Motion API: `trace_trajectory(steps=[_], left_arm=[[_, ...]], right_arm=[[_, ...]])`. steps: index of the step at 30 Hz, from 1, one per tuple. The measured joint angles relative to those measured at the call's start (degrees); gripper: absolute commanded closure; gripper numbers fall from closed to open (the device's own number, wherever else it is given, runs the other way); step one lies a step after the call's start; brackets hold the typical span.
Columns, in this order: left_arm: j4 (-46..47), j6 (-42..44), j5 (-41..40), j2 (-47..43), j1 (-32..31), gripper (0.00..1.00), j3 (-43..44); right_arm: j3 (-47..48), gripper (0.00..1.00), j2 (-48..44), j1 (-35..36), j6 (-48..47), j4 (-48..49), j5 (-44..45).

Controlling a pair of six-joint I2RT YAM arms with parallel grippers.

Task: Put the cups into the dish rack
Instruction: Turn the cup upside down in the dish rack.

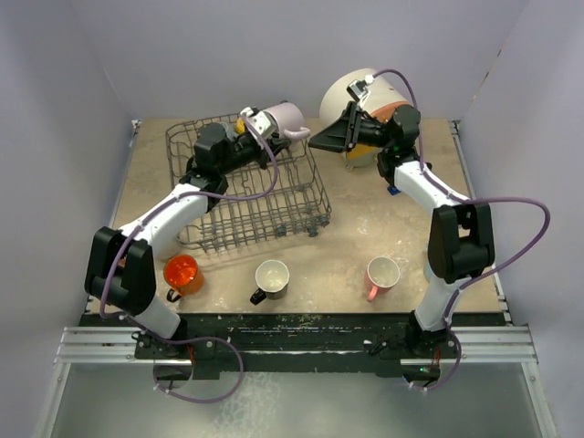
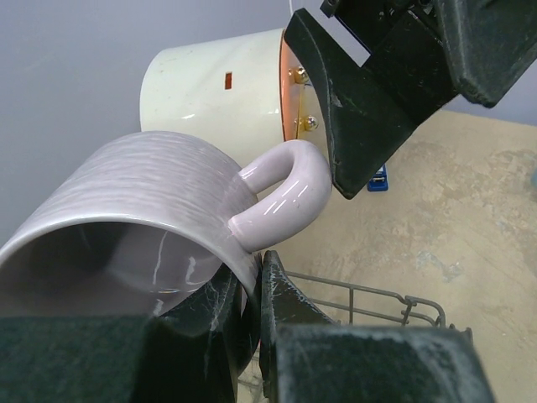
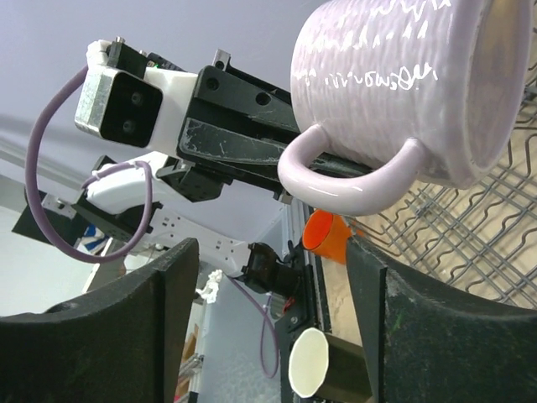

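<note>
A mauve cup [image 1: 285, 119] hangs on its side over the far right corner of the grey wire dish rack [image 1: 228, 210]. My left gripper [image 1: 259, 124] is shut on its rim [image 2: 256, 281], one finger inside and one outside. The cup's handle [image 2: 285, 189] points toward my right gripper [image 1: 318, 143]. That gripper [image 3: 273, 319] is open, and the handle [image 3: 352, 180] lies just beyond its fingertips without touching them. On the table near the arms stand an orange cup [image 1: 182, 273], an olive cup with a white inside [image 1: 271, 278] and a pink cup [image 1: 382, 274].
A big white cylinder [image 1: 365, 96] lies on its side at the back, right behind my right wrist. A small blue object [image 2: 377, 178] sits on the table beside it. The rack's raised wire side [image 2: 369, 298] is well below the held cup.
</note>
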Motion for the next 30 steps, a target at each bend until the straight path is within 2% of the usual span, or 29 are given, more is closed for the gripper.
trace_trajectory(steps=[8,15,30], left_arm=[[3.76,1.66,3.28,1.88,0.0,1.0,0.17],[9.88,2.47,7.26,4.57,0.0,1.0,1.92],[16.87,4.0,16.0,8.15,0.02,1.0,4.42]], right_arm=[[0.07,0.07,0.52,0.07,5.2,1.27,0.46],[0.55,0.02,0.85,0.2,9.46,1.6,1.64],[2.01,0.18,0.85,0.44,15.61,-0.57,4.74]])
